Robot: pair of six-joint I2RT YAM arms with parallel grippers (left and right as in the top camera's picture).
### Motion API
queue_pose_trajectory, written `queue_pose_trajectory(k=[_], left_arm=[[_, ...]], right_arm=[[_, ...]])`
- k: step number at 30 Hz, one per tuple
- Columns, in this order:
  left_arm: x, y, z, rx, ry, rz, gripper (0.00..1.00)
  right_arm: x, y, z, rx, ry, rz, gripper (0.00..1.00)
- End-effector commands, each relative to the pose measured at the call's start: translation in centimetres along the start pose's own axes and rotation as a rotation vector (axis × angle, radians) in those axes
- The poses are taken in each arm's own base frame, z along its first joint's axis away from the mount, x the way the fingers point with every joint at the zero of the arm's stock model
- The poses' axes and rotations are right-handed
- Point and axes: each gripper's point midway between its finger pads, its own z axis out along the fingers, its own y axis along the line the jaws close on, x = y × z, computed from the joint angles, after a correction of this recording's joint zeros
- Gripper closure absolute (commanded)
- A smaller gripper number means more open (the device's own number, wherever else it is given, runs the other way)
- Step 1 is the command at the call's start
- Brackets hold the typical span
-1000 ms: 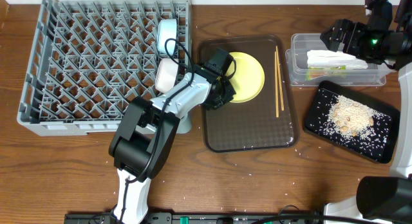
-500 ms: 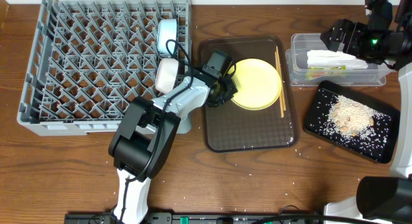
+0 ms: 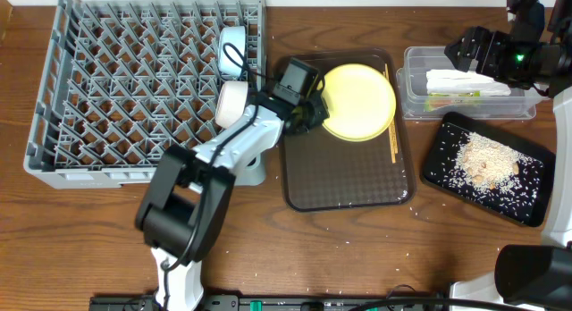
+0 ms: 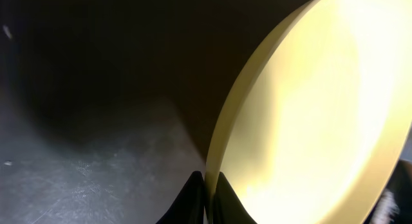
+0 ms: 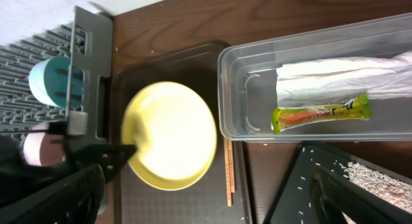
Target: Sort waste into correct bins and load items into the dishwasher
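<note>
Pinching the left rim of the one plate [image 3: 362, 101], plain glossy yellow, the left claw [image 4: 207, 197] is clamped shut on it over the brown tray [image 3: 349, 181], the plate's edge overlapping the chopsticks [image 3: 391, 141]. Two bowls, blue [image 3: 231, 45] and white [image 3: 231, 104], sit in the rack [image 3: 116, 88]. The left arm reaches past the rack's corner. The right claw [image 3: 465, 52] hangs wide open and empty above the tub [image 3: 413, 88].

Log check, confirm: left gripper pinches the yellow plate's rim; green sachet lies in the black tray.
No: the green sachet lies in the clear tub, per the right wrist view. The left gripper does pinch the yellow plate by its rim.
</note>
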Motion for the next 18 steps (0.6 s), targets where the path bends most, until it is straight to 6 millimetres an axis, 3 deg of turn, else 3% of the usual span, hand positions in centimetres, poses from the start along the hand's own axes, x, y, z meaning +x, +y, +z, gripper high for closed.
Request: queue_pose_trajectory(k=[1, 5, 10, 14, 18], left_arm=[[-2.1, -2.0, -3.8, 0.060, -0.082, 0.081, 0.92], [-4.9, -3.4, -8.9, 0.098, -0.196, 0.160, 0.93], [-8.4, -1.7, -16.1, 0.034, -0.357, 0.179, 0.93], [-11.2, 2.1, -22.4, -0.091, -0.499, 0.178, 0.93], [-13.6, 6.7, -27.2, -0.256, -0.614, 0.181, 0.93]], right_arm=[[0.1, 0.2, 0.1, -0.006, 0.005, -0.008, 0.01], [0.1, 0.2, 0.1, -0.006, 0.005, -0.008, 0.01], [0.1, 0.2, 0.1, -0.006, 0.005, -0.008, 0.01], [0.1, 0.2, 0.1, -0.006, 0.005, -0.008, 0.01], [0.1, 0.2, 0.1, -0.006, 0.005, -0.008, 0.01]])
